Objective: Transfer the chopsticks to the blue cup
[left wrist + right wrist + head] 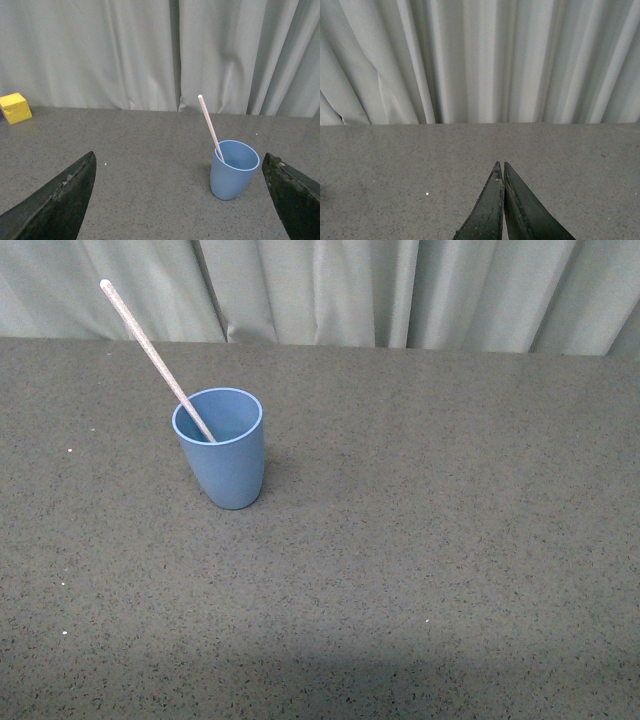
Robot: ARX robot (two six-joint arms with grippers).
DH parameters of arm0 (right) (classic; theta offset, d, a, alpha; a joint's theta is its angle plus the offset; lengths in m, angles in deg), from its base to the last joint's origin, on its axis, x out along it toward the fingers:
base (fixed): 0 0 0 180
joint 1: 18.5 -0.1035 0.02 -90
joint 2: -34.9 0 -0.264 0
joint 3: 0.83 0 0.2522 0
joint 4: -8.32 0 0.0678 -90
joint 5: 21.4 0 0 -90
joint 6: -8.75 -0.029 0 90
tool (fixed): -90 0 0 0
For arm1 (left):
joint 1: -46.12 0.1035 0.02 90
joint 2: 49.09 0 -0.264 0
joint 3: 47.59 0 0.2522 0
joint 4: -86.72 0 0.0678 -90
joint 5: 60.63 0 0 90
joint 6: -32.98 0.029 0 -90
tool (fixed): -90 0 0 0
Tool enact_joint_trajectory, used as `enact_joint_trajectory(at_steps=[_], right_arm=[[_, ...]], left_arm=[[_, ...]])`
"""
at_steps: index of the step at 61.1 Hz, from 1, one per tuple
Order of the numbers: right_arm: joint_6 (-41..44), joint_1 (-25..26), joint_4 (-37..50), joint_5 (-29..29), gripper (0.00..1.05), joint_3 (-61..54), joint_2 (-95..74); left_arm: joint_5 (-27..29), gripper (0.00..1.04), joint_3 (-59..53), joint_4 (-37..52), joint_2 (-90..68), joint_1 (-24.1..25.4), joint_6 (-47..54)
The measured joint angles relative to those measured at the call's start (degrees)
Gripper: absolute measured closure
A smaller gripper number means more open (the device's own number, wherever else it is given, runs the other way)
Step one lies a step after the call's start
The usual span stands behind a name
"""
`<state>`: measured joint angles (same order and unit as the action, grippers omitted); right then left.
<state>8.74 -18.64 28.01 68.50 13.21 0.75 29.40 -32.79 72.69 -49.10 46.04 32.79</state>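
Note:
The blue cup [222, 447] stands upright on the dark grey table. The pale chopstick [150, 347] stands inside it and leans up and to the left over the rim. In the left wrist view the cup [233, 170] with the chopstick [209, 125] sits ahead, between the spread fingers and nearer one of them. My left gripper [178, 157] is open, empty and back from the cup. My right gripper [500, 165] is shut on nothing above bare table. Neither gripper shows in the front view.
A yellow block [15, 107] lies at the table's far edge by the curtain in the left wrist view. A pale pleated curtain [400, 290] hangs behind the table. The speckled tabletop [450, 540] stretches to the right of the cup.

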Motion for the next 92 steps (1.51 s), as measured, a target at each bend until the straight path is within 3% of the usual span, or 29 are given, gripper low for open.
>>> enact_joint_trajectory(at_steps=[24,60,67,79,92], right_arm=[[0.0,0.0,-13.2,0.0,1.04,0.0,14.0],[0.0,0.0,-23.3,0.0,1.04,0.0,24.2],[0.0,0.0,-32.9,0.2,1.04,0.0,32.2],[0.0,0.0,-33.4,0.2,1.04,0.0,33.9],[0.0,0.0,-33.4,0.2,0.68,0.0,33.9]], left_arm=[[0.0,0.07,0.0,0.0,0.0,0.0,0.0],[0.0,0.07,0.0,0.0,0.0,0.0,0.0],[0.0,0.07,0.0,0.0,0.0,0.0,0.0],[0.0,0.07,0.0,0.0,0.0,0.0,0.0],[0.0,0.07,0.0,0.0,0.0,0.0,0.0]])
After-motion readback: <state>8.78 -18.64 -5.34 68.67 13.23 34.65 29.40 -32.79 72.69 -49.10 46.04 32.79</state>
